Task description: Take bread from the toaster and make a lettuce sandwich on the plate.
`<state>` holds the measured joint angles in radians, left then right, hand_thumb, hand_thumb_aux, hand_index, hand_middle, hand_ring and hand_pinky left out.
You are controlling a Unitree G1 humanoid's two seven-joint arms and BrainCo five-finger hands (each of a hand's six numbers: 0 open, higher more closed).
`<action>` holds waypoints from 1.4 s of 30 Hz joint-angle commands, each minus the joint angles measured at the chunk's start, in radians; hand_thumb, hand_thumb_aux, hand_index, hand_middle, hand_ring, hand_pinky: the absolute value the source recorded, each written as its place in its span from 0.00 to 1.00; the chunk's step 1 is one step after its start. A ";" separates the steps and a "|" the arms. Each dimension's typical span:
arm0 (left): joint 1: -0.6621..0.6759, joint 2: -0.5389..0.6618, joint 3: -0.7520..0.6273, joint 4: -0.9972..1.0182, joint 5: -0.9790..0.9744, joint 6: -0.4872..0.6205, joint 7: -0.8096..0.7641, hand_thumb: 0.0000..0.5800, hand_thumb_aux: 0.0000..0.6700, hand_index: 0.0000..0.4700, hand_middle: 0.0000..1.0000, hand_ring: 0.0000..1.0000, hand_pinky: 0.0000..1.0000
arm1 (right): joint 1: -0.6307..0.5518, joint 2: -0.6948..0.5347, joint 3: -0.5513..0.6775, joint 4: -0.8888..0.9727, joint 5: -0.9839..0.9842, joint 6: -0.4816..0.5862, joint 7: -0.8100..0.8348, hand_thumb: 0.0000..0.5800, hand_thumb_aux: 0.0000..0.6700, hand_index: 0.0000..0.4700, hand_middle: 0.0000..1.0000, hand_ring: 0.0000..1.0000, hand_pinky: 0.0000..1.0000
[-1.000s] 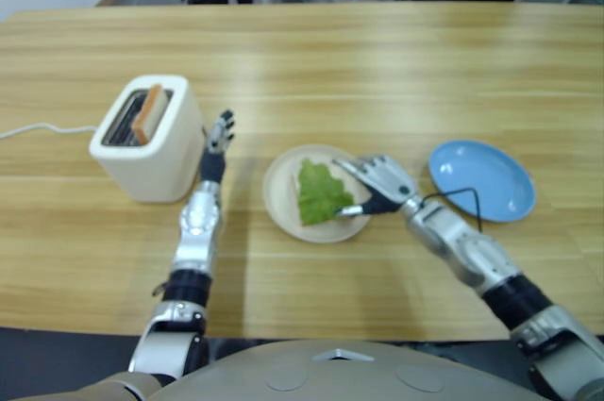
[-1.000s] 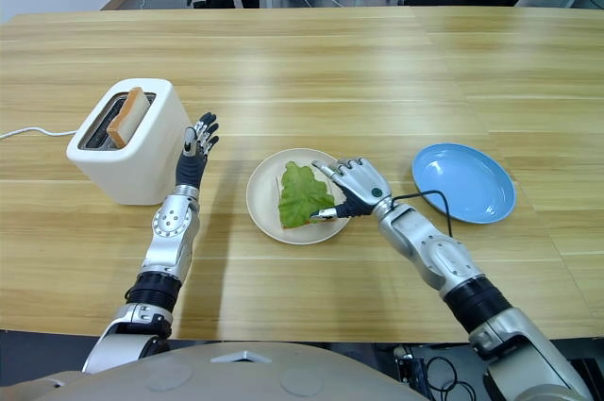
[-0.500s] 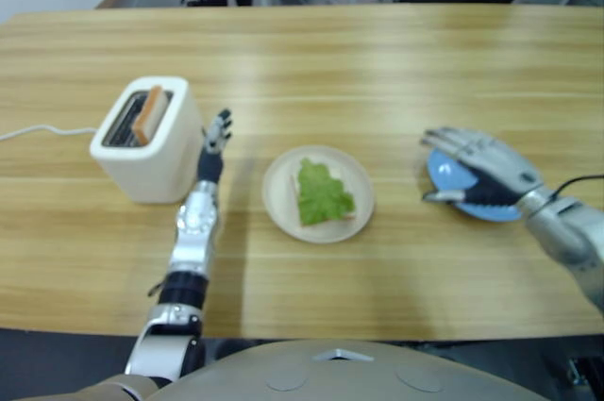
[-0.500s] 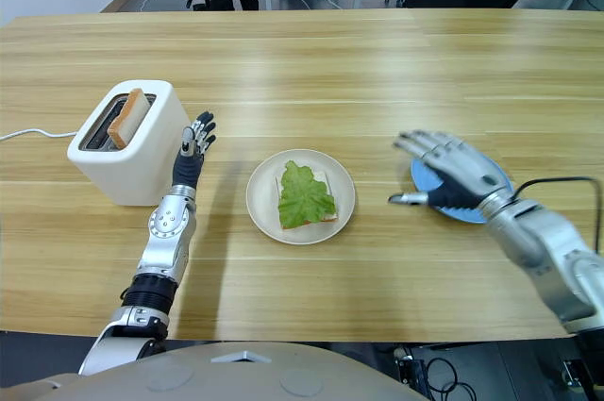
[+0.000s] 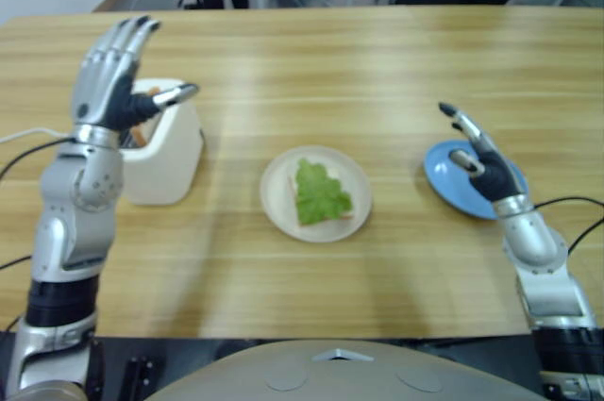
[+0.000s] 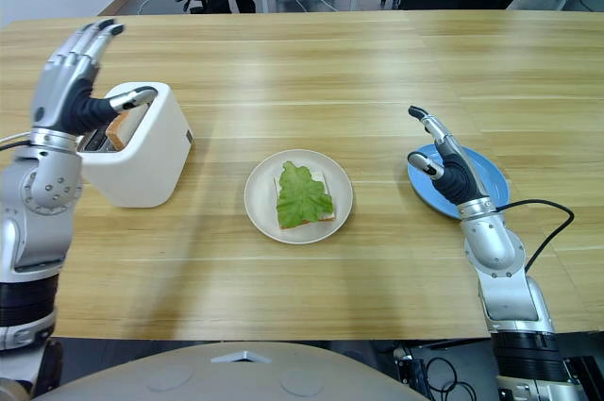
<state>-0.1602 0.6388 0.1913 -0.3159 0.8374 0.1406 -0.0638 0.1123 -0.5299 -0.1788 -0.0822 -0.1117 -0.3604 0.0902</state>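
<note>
A white toaster (image 6: 143,158) stands at the left with a slice of bread (image 6: 118,126) in its slot. My left hand (image 6: 75,80) is raised above the toaster, fingers spread and holding nothing. On the cream plate (image 6: 262,215) in the middle lies a slice of bread (image 6: 324,214) with a green lettuce leaf (image 6: 300,195) on top. My right hand (image 6: 442,161) hangs open over the near edge of the blue plate (image 6: 489,173), well to the right of the cream plate.
A white cord (image 5: 28,134) runs from the toaster off the table's left edge. A black cable (image 6: 552,222) loops by my right forearm. Bare wooden tabletop (image 6: 311,80) stretches behind the plates.
My left hand has risen from beside the toaster to above its slot. My right hand drew back from the lettuce plate to the blue plate, leaving the lettuce on the bread.
</note>
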 commanded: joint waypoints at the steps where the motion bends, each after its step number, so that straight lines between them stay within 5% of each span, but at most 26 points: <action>1: 0.026 0.018 -0.033 0.146 0.112 0.122 -0.016 0.00 0.00 0.00 0.00 0.00 0.00 | -0.010 0.010 -0.027 0.021 -0.001 0.006 -0.001 0.00 0.00 0.00 0.00 0.00 0.00; 8: 0.006 0.004 -0.120 0.354 0.110 0.193 -0.013 0.00 0.00 0.00 0.00 0.00 0.00 | 0.000 0.016 -0.039 0.026 -0.009 0.001 0.002 0.00 0.00 0.00 0.00 0.00 0.00; 19: -0.005 0.010 -0.163 0.388 0.057 0.208 0.005 0.00 0.00 0.00 0.00 0.00 0.00 | 0.007 0.008 -0.041 0.049 -0.043 -0.013 -0.005 0.00 0.00 0.00 0.00 0.00 0.00; 20: -0.006 0.010 -0.159 0.388 0.050 0.209 0.012 0.47 0.27 0.27 0.00 0.00 0.00 | 0.008 0.009 -0.041 0.050 -0.046 -0.014 -0.006 0.00 0.00 0.00 0.00 0.00 0.00; 21: -0.006 0.009 -0.153 0.386 0.042 0.210 0.020 0.84 0.60 0.59 0.00 0.00 0.00 | 0.008 0.009 -0.040 0.050 -0.047 -0.014 -0.006 0.00 0.00 0.00 0.00 0.00 0.00; 22: -0.005 0.008 -0.147 0.380 0.036 0.212 0.030 0.84 0.60 0.59 0.00 0.00 0.00 | 0.009 0.010 -0.040 0.050 -0.051 -0.013 -0.006 0.00 0.00 0.00 0.00 0.00 0.00; 23: -0.004 0.006 -0.138 0.373 0.029 0.213 0.043 1.00 1.00 0.98 0.00 0.00 0.00 | 0.009 0.009 -0.038 0.051 -0.057 -0.013 -0.008 0.00 0.00 0.00 0.00 0.00 0.00; 24: -0.003 0.003 -0.129 0.366 0.018 0.215 0.055 1.00 1.00 0.98 1.00 1.00 1.00 | 0.011 0.009 -0.038 0.050 -0.062 -0.012 -0.010 0.00 0.00 0.00 0.00 0.00 0.00; 33: -0.006 -0.033 -0.094 0.296 -0.051 0.215 0.129 1.00 1.00 0.98 1.00 1.00 1.00 | 0.020 0.014 -0.032 0.049 -0.097 -0.006 -0.020 0.00 0.00 0.00 0.00 0.00 0.00; 42: 0.005 -0.102 0.001 0.034 -0.128 0.035 0.364 1.00 1.00 0.98 1.00 1.00 1.00 | 0.021 0.022 -0.023 0.054 -0.114 -0.004 -0.029 0.00 0.00 0.00 0.00 0.00 0.00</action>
<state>-0.1669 0.5571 0.1363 -0.1958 0.7550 0.2326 0.2493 0.1275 -0.5159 -0.2006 -0.0385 -0.2193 -0.3749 0.0616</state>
